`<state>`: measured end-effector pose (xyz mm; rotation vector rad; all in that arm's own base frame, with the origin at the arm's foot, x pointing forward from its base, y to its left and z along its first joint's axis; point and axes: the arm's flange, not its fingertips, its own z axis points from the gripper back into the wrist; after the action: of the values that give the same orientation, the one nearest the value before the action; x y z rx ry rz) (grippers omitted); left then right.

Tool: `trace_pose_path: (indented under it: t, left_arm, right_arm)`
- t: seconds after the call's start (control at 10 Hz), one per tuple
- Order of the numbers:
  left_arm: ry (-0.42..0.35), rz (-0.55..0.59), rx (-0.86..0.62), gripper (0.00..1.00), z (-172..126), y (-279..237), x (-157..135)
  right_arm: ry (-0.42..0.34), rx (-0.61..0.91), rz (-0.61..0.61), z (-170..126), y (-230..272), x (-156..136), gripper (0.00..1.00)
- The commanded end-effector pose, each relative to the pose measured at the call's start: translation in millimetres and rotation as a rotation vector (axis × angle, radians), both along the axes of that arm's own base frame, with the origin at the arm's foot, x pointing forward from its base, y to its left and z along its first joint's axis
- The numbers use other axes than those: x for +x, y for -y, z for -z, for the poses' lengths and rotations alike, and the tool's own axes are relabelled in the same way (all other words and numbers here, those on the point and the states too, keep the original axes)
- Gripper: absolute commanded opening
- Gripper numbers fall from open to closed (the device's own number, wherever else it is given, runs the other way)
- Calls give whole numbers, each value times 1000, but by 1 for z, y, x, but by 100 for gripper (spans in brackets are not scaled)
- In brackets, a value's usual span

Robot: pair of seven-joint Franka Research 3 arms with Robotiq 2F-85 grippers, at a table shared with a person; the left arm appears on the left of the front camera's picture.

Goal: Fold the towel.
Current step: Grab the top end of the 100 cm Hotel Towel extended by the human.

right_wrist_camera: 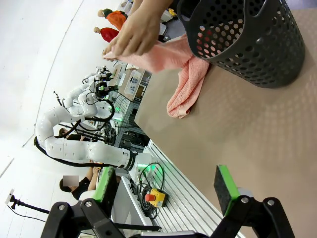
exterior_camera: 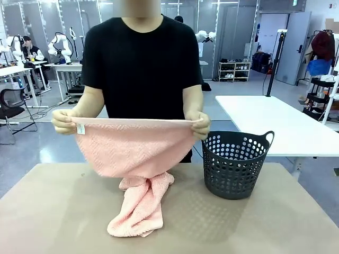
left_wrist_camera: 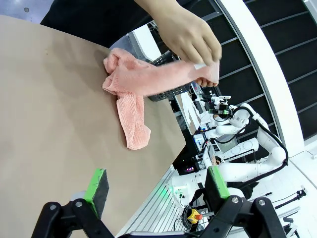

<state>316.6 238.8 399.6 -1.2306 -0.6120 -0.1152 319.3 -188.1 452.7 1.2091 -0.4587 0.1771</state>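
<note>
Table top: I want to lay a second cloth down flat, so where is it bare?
The table is bare on the robot's left, from the towel to that edge, and along the near edge in front of the basket. The middle is crowded: the towel hangs from the person's hands and bunches on the tabletop, close beside the basket.

We see the person (exterior_camera: pixel 141 92) in a plain black T-shirt (exterior_camera: pixel 143 53) with short sleeves (exterior_camera: pixel 94 66) and a round neck. The left gripper (left_wrist_camera: pixel 156 184) and the right gripper (right_wrist_camera: pixel 166 184) look alike to us: black jointed links joined by round pivot pins, each finger tipped with a bright green pad (left_wrist_camera: pixel 95 184) that has a dark, rough-looking face.
</note>
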Motion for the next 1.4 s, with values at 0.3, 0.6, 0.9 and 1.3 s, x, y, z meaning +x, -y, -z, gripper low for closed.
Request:
trace_pose_path:
  t: [0.3,0.6,0.9,1.3]
  left_arm:
    - [19,5,-12,100,-2,1,-2]
    - [243,51,270,100,-57,4,7]
    - [500,199,614,100,-146,31,20]
    - [812,442,1076,100,-264,116,20]
  right_arm:
    - [23,10,1,-1,-1,1,100]
    - [202,-233,-114,-49,-6,6,100]
    - [383,-562,-349,-120,-40,21,100]
    - [625,-909,-656,-209,-137,25,100]
